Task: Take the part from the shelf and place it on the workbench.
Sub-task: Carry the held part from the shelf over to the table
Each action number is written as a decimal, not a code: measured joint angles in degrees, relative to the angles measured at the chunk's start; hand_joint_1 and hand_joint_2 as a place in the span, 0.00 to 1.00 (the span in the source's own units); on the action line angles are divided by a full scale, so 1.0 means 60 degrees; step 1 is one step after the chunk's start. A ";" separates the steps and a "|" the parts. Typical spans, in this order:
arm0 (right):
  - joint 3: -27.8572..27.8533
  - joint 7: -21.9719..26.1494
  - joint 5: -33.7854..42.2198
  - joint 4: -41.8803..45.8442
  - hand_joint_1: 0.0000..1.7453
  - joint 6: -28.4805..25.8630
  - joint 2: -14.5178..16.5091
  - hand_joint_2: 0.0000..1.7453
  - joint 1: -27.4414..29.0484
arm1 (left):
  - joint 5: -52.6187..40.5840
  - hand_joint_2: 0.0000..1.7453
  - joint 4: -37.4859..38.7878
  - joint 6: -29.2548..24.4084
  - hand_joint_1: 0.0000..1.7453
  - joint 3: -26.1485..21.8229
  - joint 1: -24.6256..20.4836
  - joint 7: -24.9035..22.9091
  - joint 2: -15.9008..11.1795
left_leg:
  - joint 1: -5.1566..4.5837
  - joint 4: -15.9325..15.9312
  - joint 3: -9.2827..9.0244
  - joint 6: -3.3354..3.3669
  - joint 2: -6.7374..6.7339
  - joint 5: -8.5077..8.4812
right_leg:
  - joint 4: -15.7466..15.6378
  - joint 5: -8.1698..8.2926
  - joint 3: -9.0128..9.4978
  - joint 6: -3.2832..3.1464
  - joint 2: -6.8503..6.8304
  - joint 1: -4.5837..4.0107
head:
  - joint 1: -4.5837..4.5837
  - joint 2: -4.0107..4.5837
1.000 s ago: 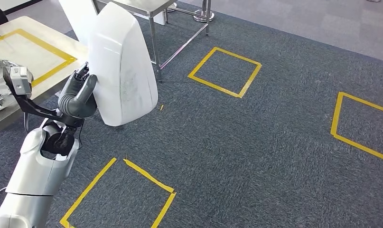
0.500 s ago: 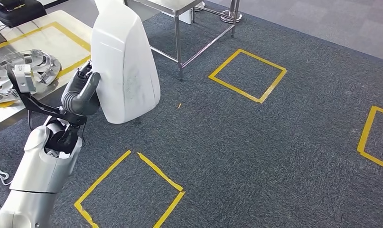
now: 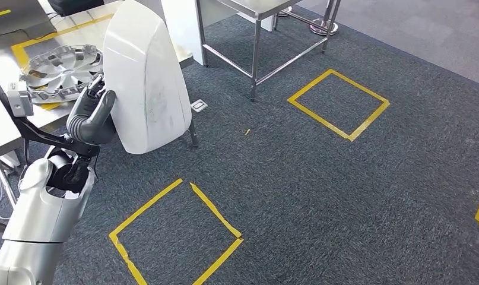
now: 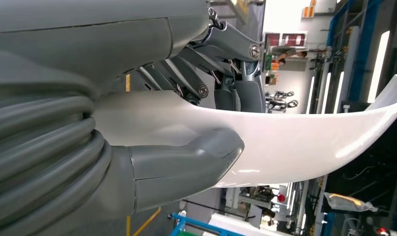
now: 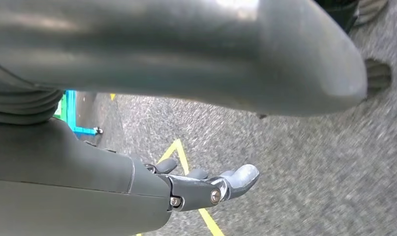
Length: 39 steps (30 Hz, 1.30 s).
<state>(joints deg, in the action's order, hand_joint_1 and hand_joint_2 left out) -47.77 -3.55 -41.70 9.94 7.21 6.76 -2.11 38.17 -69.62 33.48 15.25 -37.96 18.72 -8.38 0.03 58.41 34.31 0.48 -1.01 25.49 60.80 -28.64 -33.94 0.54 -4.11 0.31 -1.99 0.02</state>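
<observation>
Left hand point(image 3: 92, 113) grips white part point(image 3: 145, 83) over grey carpet point(image 3: 320, 178) w/ yellow tape squares point(image 3: 176, 233), workbench point(image 3: 2, 127) beside; right hand point(image 5: 206, 184) empty, fingers apart.

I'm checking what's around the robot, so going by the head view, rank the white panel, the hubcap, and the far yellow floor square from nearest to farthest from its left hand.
From the left hand:
1. White panel: held in it.
2. Hubcap: on the workbench, just behind.
3. Far yellow floor square: across the carpet, right.

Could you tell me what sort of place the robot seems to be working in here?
Probably a factory-style test area: yellow tape squares on grey carpet, a workbench bearing a wheel cover, and steel-legged tables.
</observation>
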 joint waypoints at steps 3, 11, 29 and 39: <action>0.0001 -0.0003 -0.0015 0.0000 0.00 0.0002 -0.0006 0.00 0.0004 | -0.0005 1.00 -0.0005 -0.0010 1.00 -0.0011 -0.0028 0.0005 0.0033 | 0.0044 -0.0006 0.0038 0.0080 0.0264 -0.0041 | 0.1676 -0.0810 -0.0805 0.0126 0.0570 0.0045 | 0.0036 0.0000; 0.0000 -0.0025 -0.0048 0.0000 0.00 -0.0007 -0.0014 0.00 -0.0011 | 0.0041 1.00 -0.0015 -0.0056 1.00 -0.0044 -0.0021 0.0022 0.0048 | 0.0052 0.0114 0.0142 -0.0145 0.1005 -0.0055 | -0.0176 0.0223 -0.0033 0.0013 0.1099 0.0106 | 0.0041 0.0000; -0.0001 0.0003 -0.0066 0.0000 0.00 0.0007 -0.0015 0.00 -0.0022 | 0.0218 1.00 0.0017 -0.0059 1.00 -0.0126 -0.0036 0.0085 -0.0155 | -0.0066 0.0046 0.0047 -0.0073 -0.0153 0.0006 | -0.0266 0.0197 0.0124 -0.0122 -0.0237 -0.0040 | -0.0023 0.0000; -0.0005 -0.0005 -0.0066 0.0000 0.00 0.0007 -0.0013 0.00 -0.0002 | 0.0291 1.00 0.0046 -0.0070 1.00 -0.0119 -0.0026 0.0103 -0.0158 | 0.0032 0.0081 0.0135 0.0038 0.0761 -0.0110 | 0.0699 -0.0017 -0.0371 0.0076 0.0836 0.0087 | 0.0053 0.0000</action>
<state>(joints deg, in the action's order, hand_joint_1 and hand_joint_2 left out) -47.80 -3.58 -42.10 9.94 7.26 6.69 -2.13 39.92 -69.35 33.06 14.53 -38.12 19.33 -9.33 0.22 58.89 35.12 0.71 3.56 24.83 64.99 -28.74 -36.17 0.99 0.90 0.84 -1.67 0.02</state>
